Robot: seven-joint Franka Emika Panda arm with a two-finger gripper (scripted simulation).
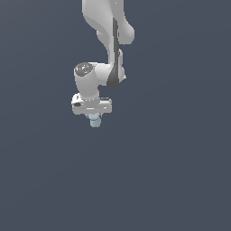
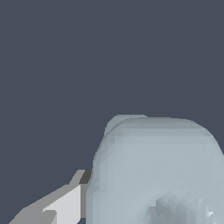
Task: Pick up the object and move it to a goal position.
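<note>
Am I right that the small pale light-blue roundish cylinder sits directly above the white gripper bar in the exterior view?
Not quite: the small pale light-blue roundish cylinder sits directly below the white gripper bar, not above it, as the exterior view shows.

You are looking at a flat, dark slate-blue surface [image 1: 180,180], the only thing here that could be carrying anything. It is filling the exterior view from side to side as one even, unmarked tone. In the wrist view the same plain dark surface [image 2: 52,65] is filling the background. One small pale light-blue object [image 1: 94,122] is showing against it near the middle of the exterior view, and looming large and blurred in the wrist view [image 2: 157,175]. You cannot tell whether this object is resting on the surface or hanging above it.
</note>
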